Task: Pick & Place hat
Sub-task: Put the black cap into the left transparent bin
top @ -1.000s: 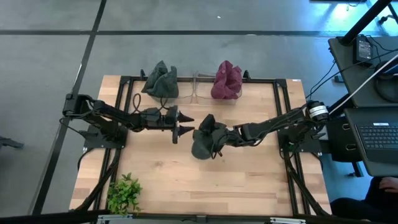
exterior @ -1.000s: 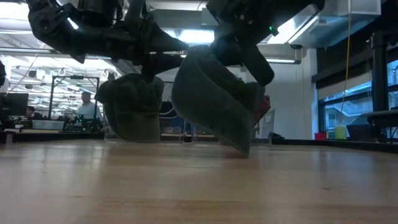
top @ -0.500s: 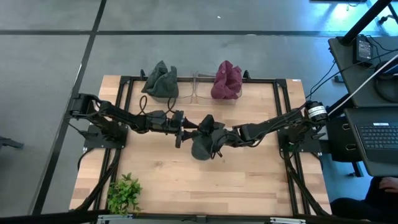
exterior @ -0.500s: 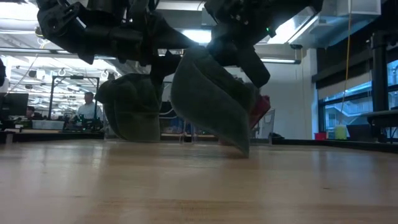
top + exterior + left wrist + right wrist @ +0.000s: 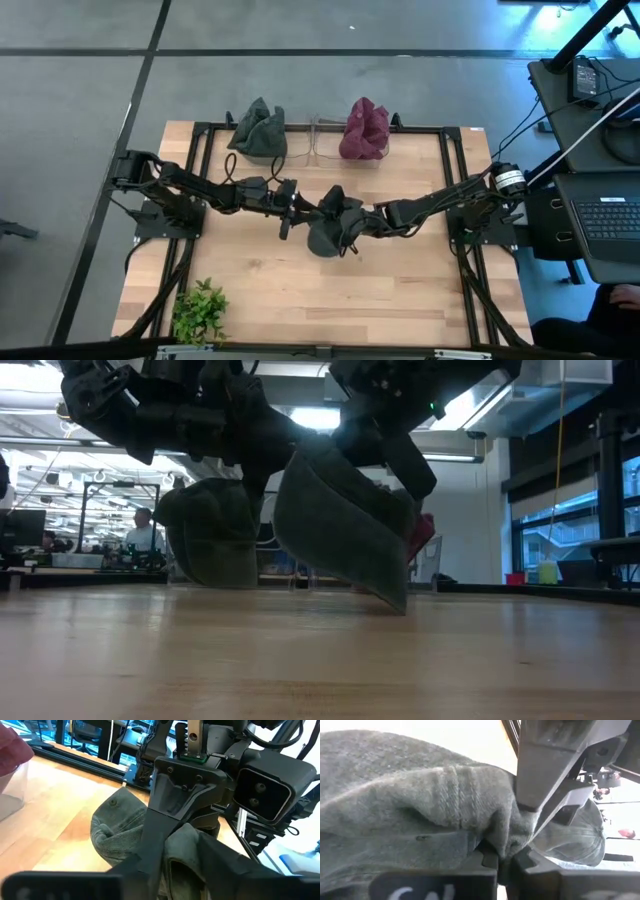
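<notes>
Grey hat (image 5: 327, 228) is hanging over the middle of the wooden table (image 5: 250, 290), lifted w/ its low edge near the top. Right gripper (image 5: 352, 226) is squeezing it, fingers clamped together on the cloth. Left gripper (image 5: 296, 207) is reaching in at the hat's other side, fingers apart around the fabric. Behind the hat, toward the table's back edge, another grey hat (image 5: 259, 130) & a dark red hat (image 5: 365, 129) are sitting.

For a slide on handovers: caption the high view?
Right gripper holds a grey hat mid-table while the left gripper closes in beside it.
</notes>
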You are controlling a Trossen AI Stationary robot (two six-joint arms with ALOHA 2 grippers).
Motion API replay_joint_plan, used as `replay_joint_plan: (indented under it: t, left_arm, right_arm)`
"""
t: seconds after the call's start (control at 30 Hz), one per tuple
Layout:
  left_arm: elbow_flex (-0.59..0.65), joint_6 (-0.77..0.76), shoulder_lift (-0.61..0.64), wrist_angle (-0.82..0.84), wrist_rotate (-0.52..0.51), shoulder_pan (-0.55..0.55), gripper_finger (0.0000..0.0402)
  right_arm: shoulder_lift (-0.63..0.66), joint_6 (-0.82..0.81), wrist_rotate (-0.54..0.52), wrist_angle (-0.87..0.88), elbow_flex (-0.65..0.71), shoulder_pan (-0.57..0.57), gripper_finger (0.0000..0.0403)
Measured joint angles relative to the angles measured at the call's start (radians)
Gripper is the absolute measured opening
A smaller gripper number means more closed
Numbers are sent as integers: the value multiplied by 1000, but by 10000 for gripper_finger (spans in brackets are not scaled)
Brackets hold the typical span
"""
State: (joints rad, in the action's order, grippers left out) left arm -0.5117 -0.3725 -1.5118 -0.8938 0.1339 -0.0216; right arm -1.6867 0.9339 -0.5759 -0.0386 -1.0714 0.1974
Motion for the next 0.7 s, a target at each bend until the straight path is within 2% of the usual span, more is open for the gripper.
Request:
replay_joint_plan:
  t: [0.3,0.53,0.7]
  left_arm:
    - [0,33,0,9,9,-3,12]
    - [0,46,0,9,34,-1,11]
    - [0,70,0,8,97,-1,10]
  right_arm:
    - [0,-13,-3,-5,0,0,18]
    - [0,-27,-15,28,0,2,46]
    - [47,-150,-12,104,0,2,100]
